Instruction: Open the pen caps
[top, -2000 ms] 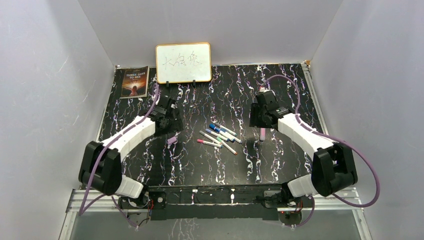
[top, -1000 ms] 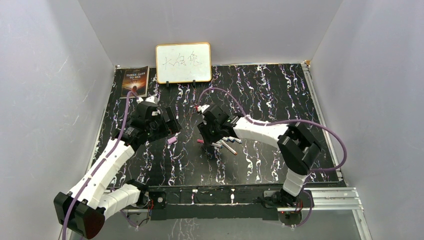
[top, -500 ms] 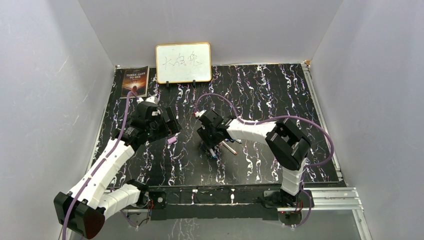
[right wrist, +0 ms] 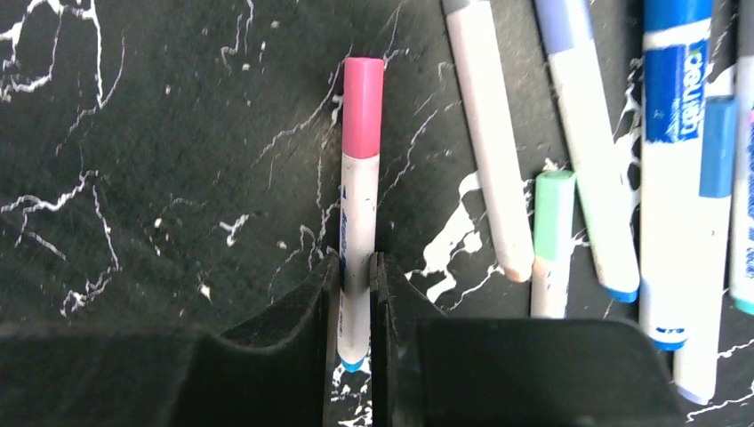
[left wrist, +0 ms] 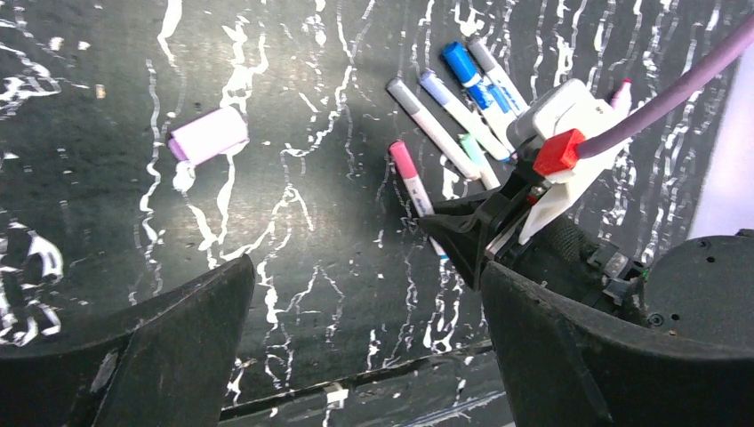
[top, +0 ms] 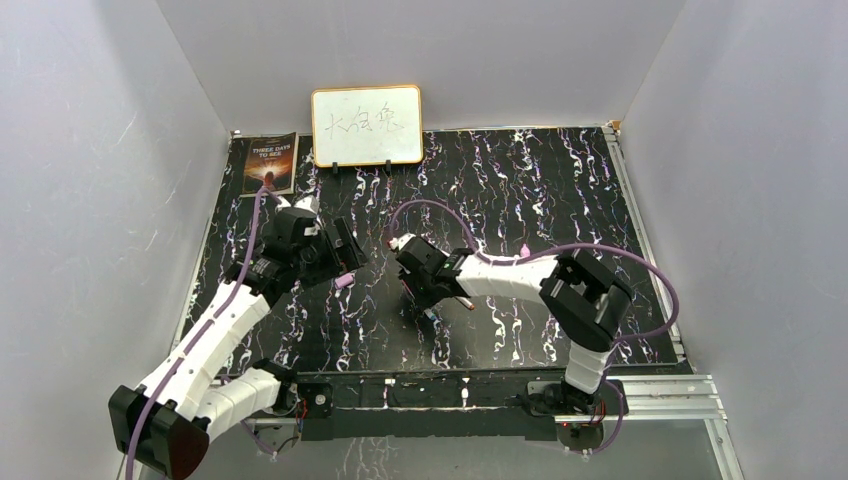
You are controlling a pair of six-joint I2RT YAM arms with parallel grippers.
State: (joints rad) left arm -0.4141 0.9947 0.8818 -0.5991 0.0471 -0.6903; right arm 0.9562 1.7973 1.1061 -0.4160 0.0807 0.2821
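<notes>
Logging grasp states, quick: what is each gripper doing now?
Left gripper: open, empty.
Right gripper: shut on the slim white-barrelled marker with a pink cap.

The black, white-veined table (top: 560,190) before me carries a whiteboard (top: 366,124) propped at its far edge and a book (top: 269,164) in the far left corner. Near the middle the pens (left wrist: 462,98) lie in a loose cluster, with a pink-capped pen (right wrist: 360,205) at its left side. A pale purple cap (left wrist: 209,136) lies well apart on my left.
</notes>
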